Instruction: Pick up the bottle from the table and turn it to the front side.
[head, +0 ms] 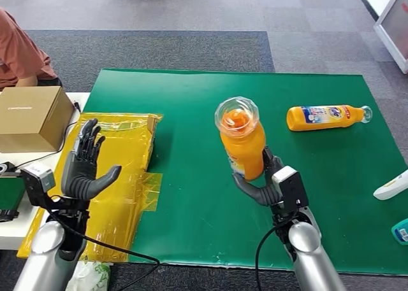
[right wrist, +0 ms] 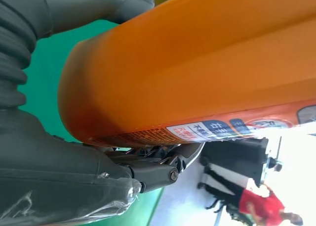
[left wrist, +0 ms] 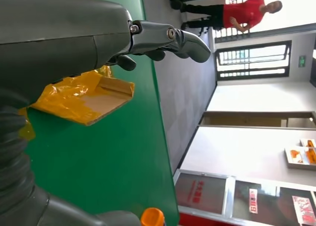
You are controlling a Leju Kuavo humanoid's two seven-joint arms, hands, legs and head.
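- The right hand [head: 262, 179] is raised above the surface [head: 192, 195], thumb and fingers wrapped around the lower body of the orange bottle [head: 242, 140], holding it upright.
- The right arm [head: 310, 256] comes up from below, wrist bent toward the bottle.
- The left hand [head: 85, 163] is held up with palm inward, fingers apart, thumb out, holding nothing.
- The left arm [head: 43, 256] rises from the lower left.

Even, bright light falls on my table [head: 192, 195], shadows soft. Glare whitens the windows at two o'clock past my left wrist; the bottle [right wrist: 193, 63] fills my right wrist's view, slightly soft.
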